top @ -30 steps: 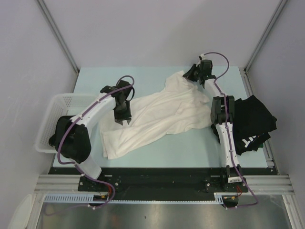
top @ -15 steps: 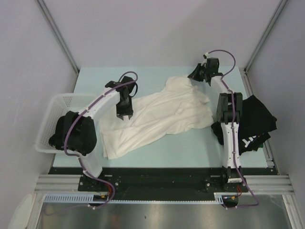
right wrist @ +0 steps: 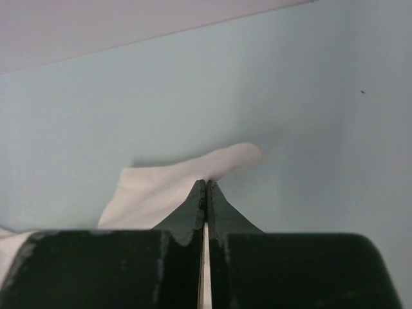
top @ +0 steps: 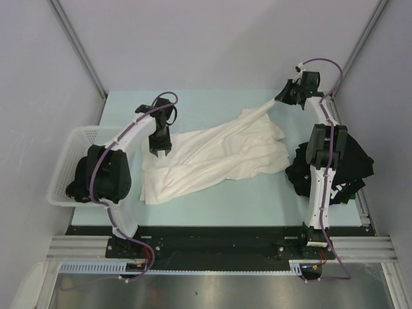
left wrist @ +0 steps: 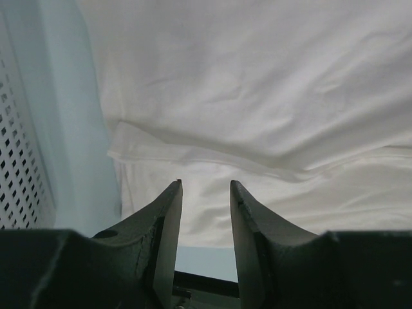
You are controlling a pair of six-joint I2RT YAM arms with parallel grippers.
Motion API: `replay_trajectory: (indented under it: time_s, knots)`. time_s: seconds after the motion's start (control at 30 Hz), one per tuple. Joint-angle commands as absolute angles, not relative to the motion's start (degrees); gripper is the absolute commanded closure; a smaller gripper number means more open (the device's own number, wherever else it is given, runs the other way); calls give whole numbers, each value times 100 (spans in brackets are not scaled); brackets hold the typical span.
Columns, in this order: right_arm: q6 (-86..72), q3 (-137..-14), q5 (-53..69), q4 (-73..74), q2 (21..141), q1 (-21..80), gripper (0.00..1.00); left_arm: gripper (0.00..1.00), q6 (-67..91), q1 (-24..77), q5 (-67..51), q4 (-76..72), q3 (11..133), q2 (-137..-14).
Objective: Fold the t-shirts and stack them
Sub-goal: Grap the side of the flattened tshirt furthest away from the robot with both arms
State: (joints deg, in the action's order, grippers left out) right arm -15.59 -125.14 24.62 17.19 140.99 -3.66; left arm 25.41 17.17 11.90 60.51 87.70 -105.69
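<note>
A cream-white t-shirt (top: 219, 151) lies spread and rumpled across the middle of the table. My right gripper (top: 287, 96) is shut on a corner of it at the far right and holds that corner stretched out; in the right wrist view the gripper (right wrist: 206, 185) pinches the cloth (right wrist: 167, 183). My left gripper (top: 158, 149) is open over the shirt's left edge; in the left wrist view it (left wrist: 205, 187) stands above the white cloth (left wrist: 257, 96). Black t-shirts (top: 351, 164) lie in a heap at the right.
A white mesh basket (top: 74, 158) with a black t-shirt (top: 80, 183) in it stands at the left edge; its wall also shows in the left wrist view (left wrist: 16, 161). The table's far wall is just behind my right gripper.
My right gripper has moved right and back, pulling the shirt's corner out taut. My left gripper has moved back and left to the shirt's left edge.
</note>
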Motion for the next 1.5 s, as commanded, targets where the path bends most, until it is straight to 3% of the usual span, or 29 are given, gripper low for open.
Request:
replay_trajectory:
  time_s: [0.0,0.37,0.7,1.13,1.17,1.2,1.27,1.3,1.33,1.47]
  knots:
    - [-1231,-12454,2215,1872,13834,-501,100,60,2277,1556,1388,5986,9000,-10573]
    - [-1222,-12384,2426,1969,13843,-466,100,58,2136,845,1951,5546,9948,-11627]
    - [-1099,-12173,2461,2030,13597,-519,100,52,1872,343,1775,6091,12855,-13771]
    - [-1134,-12120,2549,2021,13491,-571,100,51,2048,114,1301,5906,12903,-14247]
    - [-1151,-12120,2558,2013,13491,-589,100,53,2057,114,1292,5889,12876,-14247]
    - [-1160,-12111,2566,2004,13483,-589,100,60,2065,114,1275,5863,12832,-14238]
    - [-1177,-12111,2575,2004,13474,-598,100,79,2083,105,1222,5810,12727,-14212]
    - [-1169,-12094,2575,2004,13465,-598,100,93,2118,105,1222,5810,12692,-14212]
    - [-1169,-12076,2584,1987,13456,-606,100,99,2144,105,1196,5810,12631,-14186]
    - [-1221,-12032,2628,1960,13447,-615,100,100,2188,105,1143,5783,12420,-14072]
